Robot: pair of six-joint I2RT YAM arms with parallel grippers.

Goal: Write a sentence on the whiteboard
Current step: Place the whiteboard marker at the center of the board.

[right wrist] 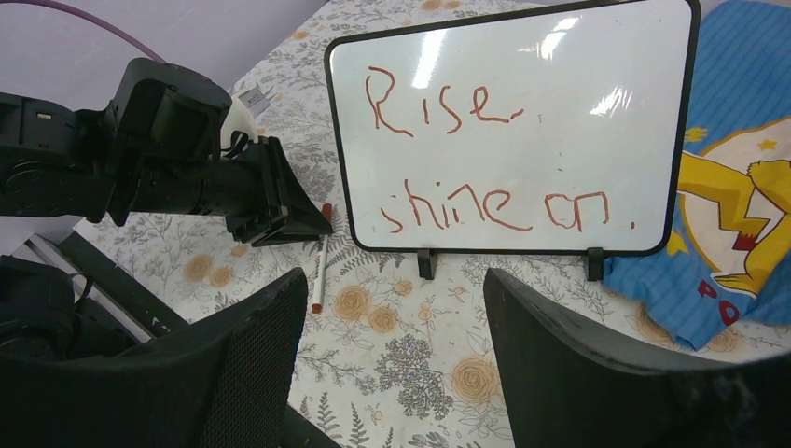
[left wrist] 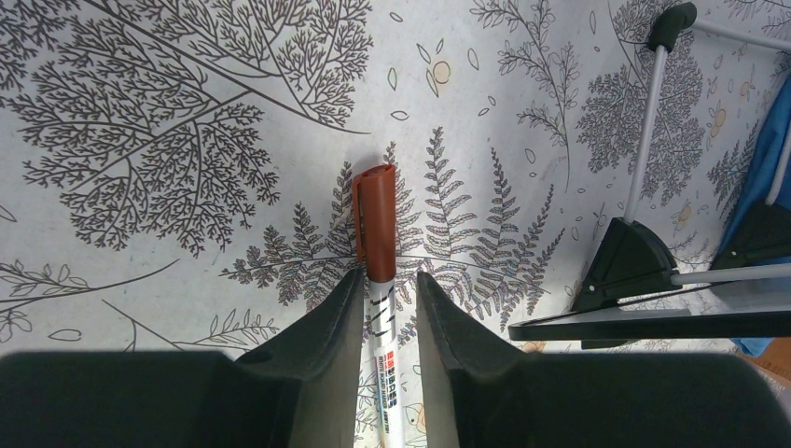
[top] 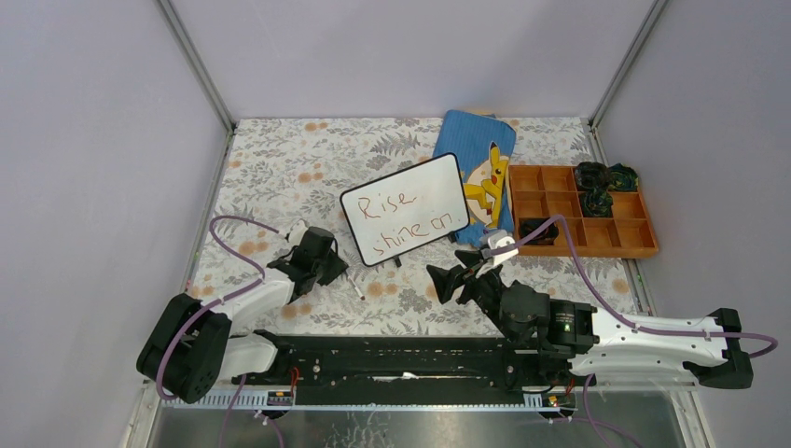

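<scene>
The whiteboard (top: 404, 221) stands tilted on its two black feet mid-table, with "Rise shine on." written on it in red (right wrist: 508, 131). Its lower edge also shows in the left wrist view (left wrist: 653, 322). A white marker with a brown-red cap (left wrist: 375, 219) lies flat on the floral cloth (right wrist: 320, 271). My left gripper (left wrist: 387, 278) is low over the marker, jaws slightly apart, with a gap beside the barrel; it sits left of the board (top: 328, 266). My right gripper (right wrist: 392, 280) is open and empty in front of the board (top: 457, 275).
A blue Pikachu pouch (top: 476, 159) lies behind and right of the board. An orange compartment tray (top: 616, 235) at the right holds several dark items. Grey walls close in the table on three sides.
</scene>
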